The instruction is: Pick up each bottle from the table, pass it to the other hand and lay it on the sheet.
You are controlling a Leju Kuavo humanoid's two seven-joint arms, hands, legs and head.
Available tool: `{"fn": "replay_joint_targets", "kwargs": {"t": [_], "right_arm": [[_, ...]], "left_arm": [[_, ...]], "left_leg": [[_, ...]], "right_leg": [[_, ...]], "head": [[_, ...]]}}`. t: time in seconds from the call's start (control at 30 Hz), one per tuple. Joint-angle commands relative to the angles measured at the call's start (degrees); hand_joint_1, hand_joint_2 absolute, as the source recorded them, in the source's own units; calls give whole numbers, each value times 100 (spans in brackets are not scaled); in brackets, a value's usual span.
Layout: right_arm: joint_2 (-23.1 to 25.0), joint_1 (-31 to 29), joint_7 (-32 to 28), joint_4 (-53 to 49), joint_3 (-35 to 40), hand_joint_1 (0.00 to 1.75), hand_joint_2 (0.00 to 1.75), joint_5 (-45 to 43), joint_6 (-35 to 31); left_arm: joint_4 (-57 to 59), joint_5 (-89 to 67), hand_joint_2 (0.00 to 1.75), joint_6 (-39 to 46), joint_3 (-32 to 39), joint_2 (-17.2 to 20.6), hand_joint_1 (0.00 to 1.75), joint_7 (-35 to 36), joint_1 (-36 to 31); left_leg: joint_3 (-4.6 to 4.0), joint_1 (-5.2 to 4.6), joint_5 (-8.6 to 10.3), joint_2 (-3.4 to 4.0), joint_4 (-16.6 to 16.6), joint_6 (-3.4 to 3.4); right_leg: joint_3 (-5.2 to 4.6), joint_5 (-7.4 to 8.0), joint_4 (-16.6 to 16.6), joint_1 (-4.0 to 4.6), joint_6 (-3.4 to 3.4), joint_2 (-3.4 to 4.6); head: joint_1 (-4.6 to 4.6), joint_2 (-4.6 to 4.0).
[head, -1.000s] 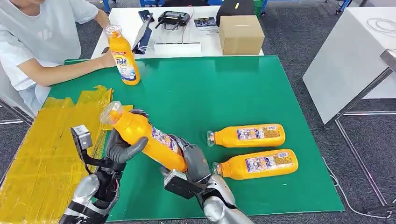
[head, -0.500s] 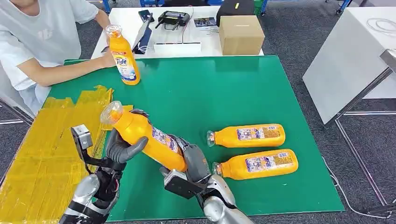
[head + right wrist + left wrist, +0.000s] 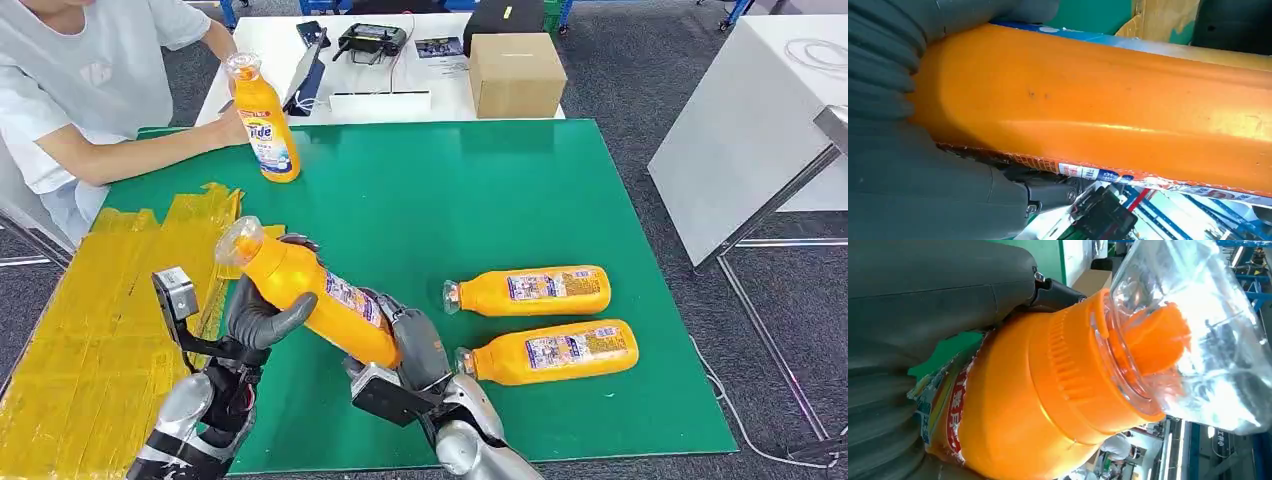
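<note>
An orange bottle (image 3: 305,293) with a clear cap hangs tilted above the green mat (image 3: 450,190), held by both my hands at once. My left hand (image 3: 262,312) grips its upper body just below the neck; my right hand (image 3: 412,345) grips its base. The left wrist view shows the bottle (image 3: 1048,390) close up with the hand beside it. In the right wrist view the bottle's body (image 3: 1108,110) lies against the hand (image 3: 913,180). Two more orange bottles (image 3: 530,290) (image 3: 550,352) lie on their sides on the mat at my right. The yellow sheet (image 3: 90,330) lies at my left.
A person sits at the far left, one hand on an upright orange bottle (image 3: 265,120) at the mat's back left corner. Behind the mat a white table holds a cardboard box (image 3: 516,72) and a controller (image 3: 372,40). Another white table (image 3: 750,140) stands at the right.
</note>
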Motion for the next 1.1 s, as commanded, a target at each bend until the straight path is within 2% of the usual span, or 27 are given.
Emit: {"fn": "replay_joint_targets", "kwargs": {"t": [0.03,0.07,0.1,0.13,0.37,0.5,0.67,0.87,0.9,0.93,1.1], "right_arm": [[-47,-246,-92,73,367,175,175,40,22],[-47,-246,-92,73,367,175,175,40,22],[-47,-246,-92,73,367,175,175,40,22],[-47,-246,-92,73,367,175,175,40,22],[-69,-258,-70,88,385,175,175,17,7],[-76,-260,-58,87,403,175,175,-8,-5],[-80,-251,-56,85,407,175,175,-13,-7],[-96,-247,-48,81,423,175,175,-32,-19],[-99,-249,-44,81,429,175,175,-39,-28],[-100,-254,-42,86,437,175,175,-42,-26],[-99,-281,-33,117,474,175,175,-82,-44]], "left_arm": [[470,15,175,26,-182,22,175,69,-203],[470,15,175,26,-182,22,175,69,-203],[470,15,175,26,-182,22,175,69,-203],[470,15,175,26,-182,22,0,69,-203],[463,-65,175,74,-210,37,0,51,-222],[467,-67,175,77,-223,44,0,51,-222],[468,-69,175,79,-228,45,0,51,-210],[457,-68,175,98,-233,37,0,46,-189],[456,-50,175,134,-206,16,166,31,-183],[454,-44,175,145,-198,10,175,28,-181],[444,-29,175,168,-176,4,175,18,-174]], "left_leg": [[18,3,-7,-1,-3,-2],[12,1,-4,0,-3,-1],[41,12,-19,1,0,-4],[21,4,-9,0,-2,-2],[11,3,-4,-2,-3,-1],[37,11,-17,1,0,-4],[12,1,-4,-1,-3,-1],[34,10,-15,0,-1,-3],[19,3,-7,0,-3,-1],[32,8,-14,0,-2,-2],[32,8,-14,1,-1,-3]], "right_leg": [[19,-5,-6,3,-4,0],[12,-3,-4,1,-3,1],[46,-13,-10,12,-9,4],[23,-6,-6,5,-5,2],[13,-3,-5,3,-3,-1],[42,-11,-10,12,-8,3],[12,-3,-4,1,-3,0],[38,-10,-10,10,-7,2],[20,-5,-6,4,-5,1],[35,-10,-9,8,-7,3],[35,-10,-9,8,-7,4]], "head": [[2,0],[2,0],[2,0],[2,0],[2,0],[0,0],[2,0],[2,0],[2,0],[2,0],[0,0]]}}
